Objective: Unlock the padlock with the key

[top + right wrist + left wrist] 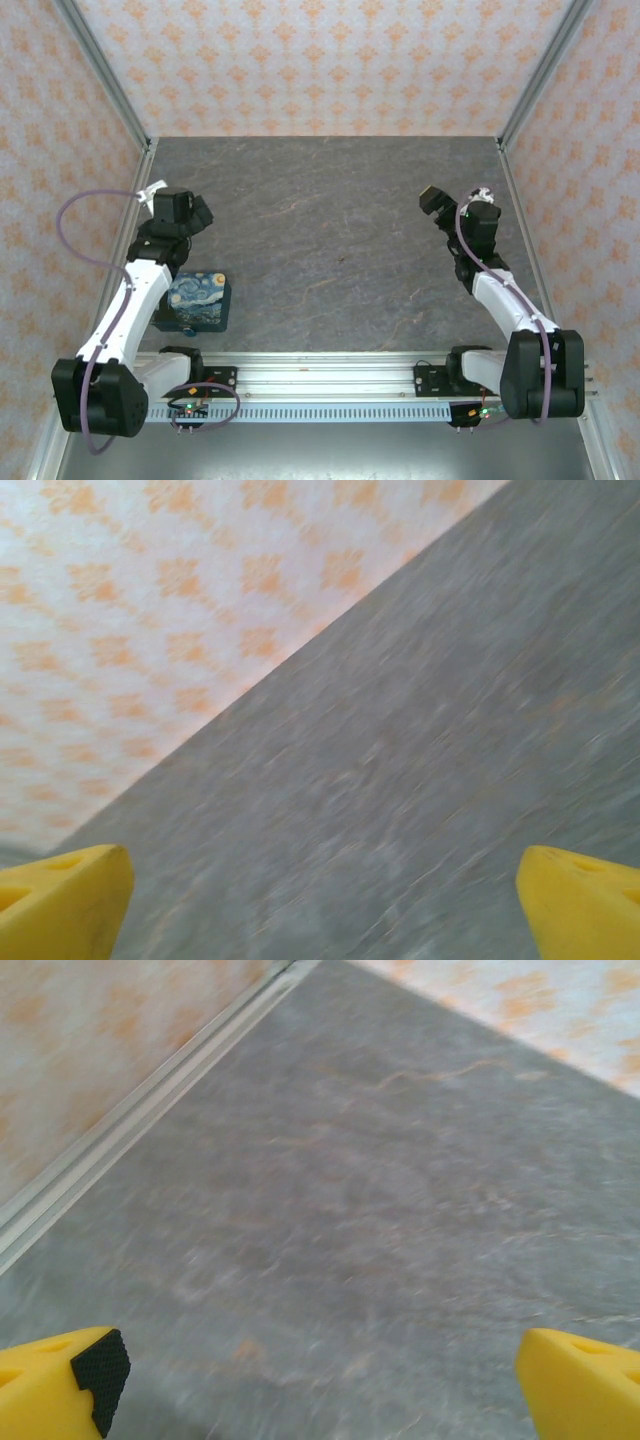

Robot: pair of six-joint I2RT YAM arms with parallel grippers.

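Our left gripper (320, 1385) and right gripper (320, 905) hover spread and empty, the painted box lying at lower left of the top view; we reckon no step is begun, and next must find and pinch the key.

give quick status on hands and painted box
Left hand open, empty. Right hand open, empty. Painted box face up on table, untouched. Left forearm crowds its left edge.
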